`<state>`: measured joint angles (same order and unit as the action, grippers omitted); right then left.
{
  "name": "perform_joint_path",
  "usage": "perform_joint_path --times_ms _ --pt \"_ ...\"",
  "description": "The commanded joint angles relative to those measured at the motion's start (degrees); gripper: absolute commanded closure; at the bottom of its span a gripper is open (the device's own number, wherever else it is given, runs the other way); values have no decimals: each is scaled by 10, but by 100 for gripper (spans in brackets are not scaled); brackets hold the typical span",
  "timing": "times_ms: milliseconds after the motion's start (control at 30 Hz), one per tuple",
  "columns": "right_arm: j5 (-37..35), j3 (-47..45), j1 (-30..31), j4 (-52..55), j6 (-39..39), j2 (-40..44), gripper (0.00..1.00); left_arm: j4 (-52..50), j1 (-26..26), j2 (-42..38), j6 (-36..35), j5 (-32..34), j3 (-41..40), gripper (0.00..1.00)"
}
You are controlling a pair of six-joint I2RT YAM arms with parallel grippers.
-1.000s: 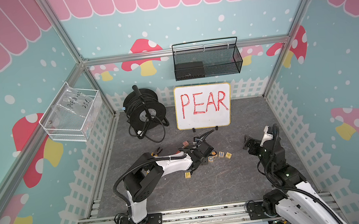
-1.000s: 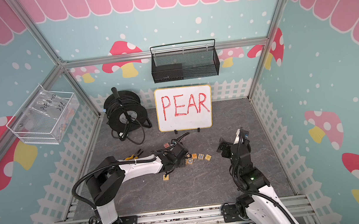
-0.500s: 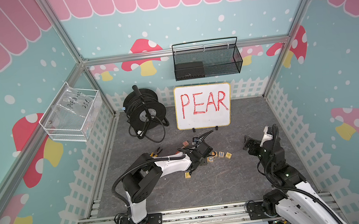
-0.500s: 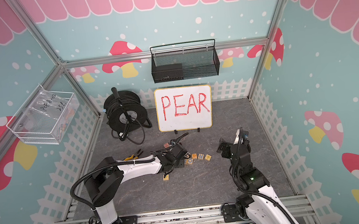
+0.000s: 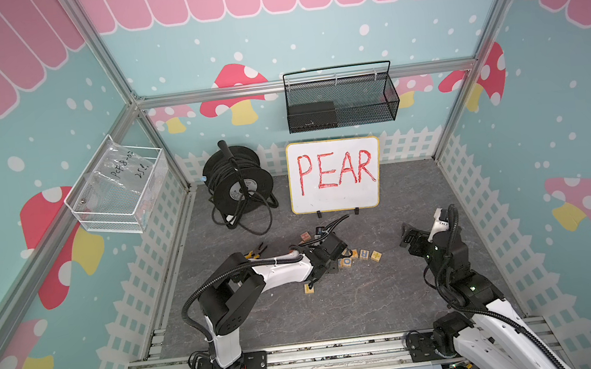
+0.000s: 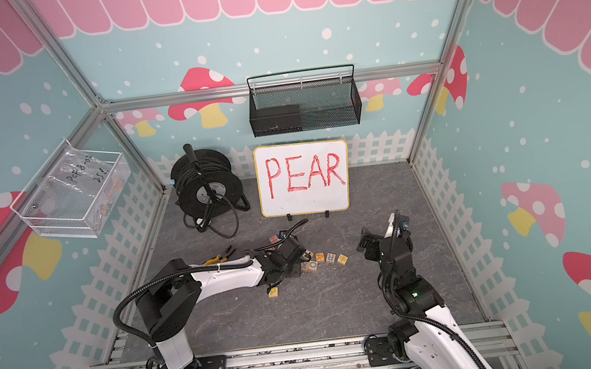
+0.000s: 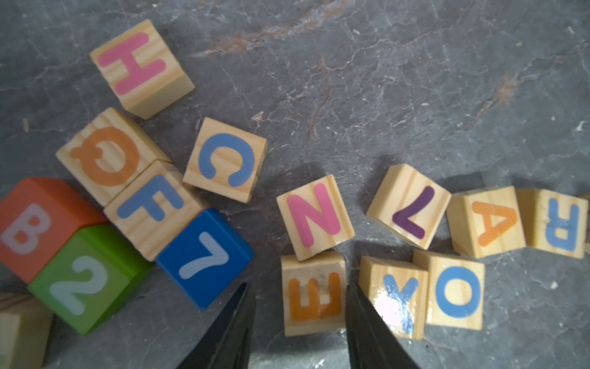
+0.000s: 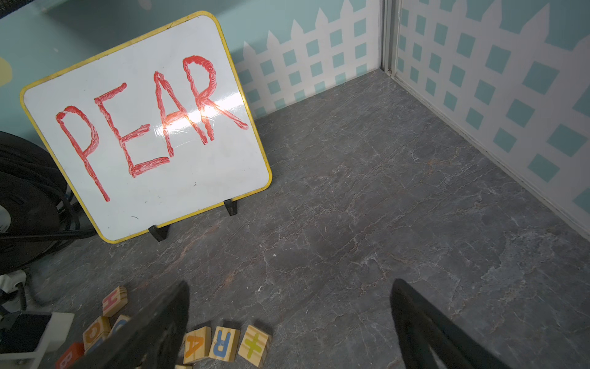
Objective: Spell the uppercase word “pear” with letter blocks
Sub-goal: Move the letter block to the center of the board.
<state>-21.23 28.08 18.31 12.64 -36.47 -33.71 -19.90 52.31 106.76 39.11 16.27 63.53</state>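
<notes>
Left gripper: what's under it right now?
In the left wrist view the orange E block lies on the grey floor between the open fingers of the left gripper, with a gap on one side. In both top views the left arm covers that block.

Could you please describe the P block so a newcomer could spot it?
Find the whiteboard reading PEAR at the back of the floor; a cluster of blocks lies in front of it. The P block is the wooden cube lying alone, nearer the robot bases than that cluster. Unlike its neighbours, it touches no block and bears a yellow P.
</notes>
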Motion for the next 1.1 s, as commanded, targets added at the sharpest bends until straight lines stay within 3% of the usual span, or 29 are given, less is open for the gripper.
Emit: perform_joint_path --times_ms 0,333,1067 --pt "-6 -10 -2 5 -3 6 1 -43 2 18 -49 0 17 55" --pt "-7 -14 -3 9 -7 12 1 -72 5 13 -149 9 11 66" --pt "-11 -14 -2 19 -10 25 1 -99 27 -58 -304 -177 -49 68"
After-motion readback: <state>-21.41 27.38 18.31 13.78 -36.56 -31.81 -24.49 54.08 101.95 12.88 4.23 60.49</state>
